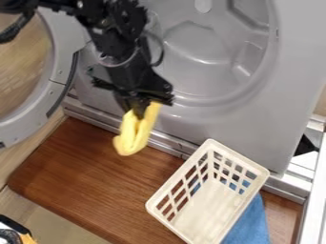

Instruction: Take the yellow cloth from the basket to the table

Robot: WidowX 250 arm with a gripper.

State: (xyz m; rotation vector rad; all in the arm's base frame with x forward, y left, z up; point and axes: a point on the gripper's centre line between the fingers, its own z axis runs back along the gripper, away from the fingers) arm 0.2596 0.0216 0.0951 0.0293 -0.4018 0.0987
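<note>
The black gripper [141, 110] was closed on the yellow cloth [135, 133], pinching it at its top end. The cloth hung down in a long, bunched fold, with its round bottom end loose. It was out of the white basket [204, 209] and seemed to be up in the air over the brown wood table [96, 176], close to the front of the big grey washing machine [242, 128]. The basket sat off to one side, with a blue cloth [251, 224] partly under it and beside it. The yellow cloth looked soft, floppy and light, so it would be easy to lift and would not break. It did not look slippery, but a small pinch could let it slide if only a thin bit was caught. A good fat fold near the top was the best place to hold, and that was about where the gripper had it. The loose end would swing a little and touch the wood first. Most of the job looked done. Next, the cloth needed to go down gently onto the wood, away from the basket, and be let go.
</note>
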